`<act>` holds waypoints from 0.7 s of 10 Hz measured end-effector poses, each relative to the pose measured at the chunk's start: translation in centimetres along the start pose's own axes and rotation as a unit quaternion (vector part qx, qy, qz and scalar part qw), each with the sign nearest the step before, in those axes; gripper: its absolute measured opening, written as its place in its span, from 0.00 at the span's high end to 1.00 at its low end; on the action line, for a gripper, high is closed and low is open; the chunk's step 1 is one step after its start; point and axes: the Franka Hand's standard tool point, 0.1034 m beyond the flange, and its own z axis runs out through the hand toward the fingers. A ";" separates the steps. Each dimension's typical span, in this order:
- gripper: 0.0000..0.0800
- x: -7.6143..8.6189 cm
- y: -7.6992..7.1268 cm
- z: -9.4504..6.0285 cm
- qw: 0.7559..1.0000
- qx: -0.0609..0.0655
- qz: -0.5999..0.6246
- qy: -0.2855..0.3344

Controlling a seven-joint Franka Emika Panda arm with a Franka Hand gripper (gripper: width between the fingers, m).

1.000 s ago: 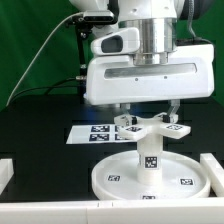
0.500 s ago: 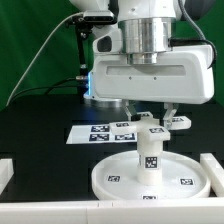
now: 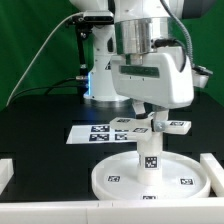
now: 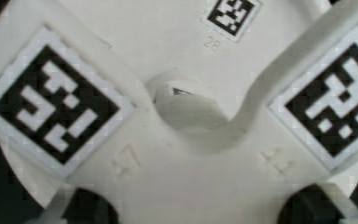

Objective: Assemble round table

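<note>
The large rimmed disc (image 3: 152,175) lies flat on the black surface (image 3: 40,130) with the post (image 3: 150,148) upright at its centre, so the tool (image 3: 150,112), pinching the cross-shaped base (image 3: 152,124), holds it level on the post's top for joining.

Gripper (image 3: 150,118) fingertips and cross-shaped base (image 4: 176,100) edges, in sight.

No words or brands can be read anywhere, only small moulded numbers on the cross-shaped base and the round disc. The only other signs are black-and-white square tags: on the cross-shaped base (image 4: 179,110), the post (image 3: 148,152) beneath it, the round disc (image 3: 112,178) and the marker board (image 3: 98,131) behind.
</note>
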 end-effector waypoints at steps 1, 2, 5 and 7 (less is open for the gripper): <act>0.45 0.1 0.0 0.0 0.999 0.002 0.044 -0.001; 0.45 0.1 0.0 0.0 0.999 0.002 0.040 -0.001; 0.20 -0.2 -0.2 -0.7 1.000 0.001 -0.018 -0.008; 0.19 0.0 -0.8 -2.0 0.993 0.012 -0.117 -0.008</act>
